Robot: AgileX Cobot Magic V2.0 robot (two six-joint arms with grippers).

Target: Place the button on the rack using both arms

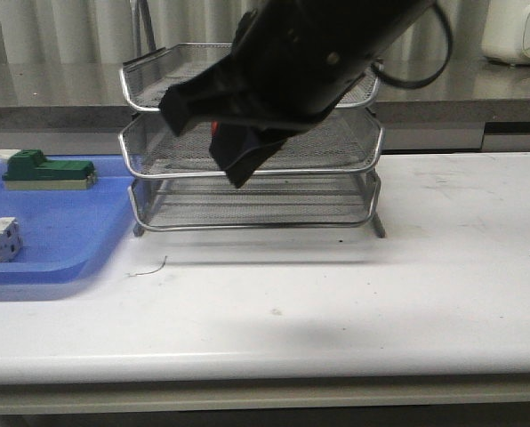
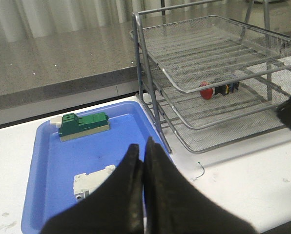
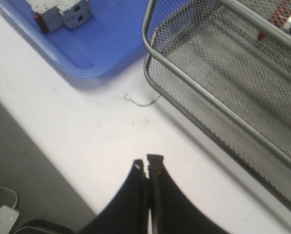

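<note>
Left wrist view: the button (image 2: pixel 210 90) lies on its side in the rack's (image 2: pixel 218 53) middle tier. My left hand (image 2: pixel 144 146) and right hand (image 3: pixel 148 165) are both pressed together, holding nothing.

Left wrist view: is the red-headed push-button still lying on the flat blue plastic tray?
No, the red-headed push-button lies on the middle tier of the silver wire-mesh rack.

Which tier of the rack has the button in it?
The middle tier of the rack: the button lies on its mesh, red head showing. The top and bottom tiers show only bare mesh.
</note>
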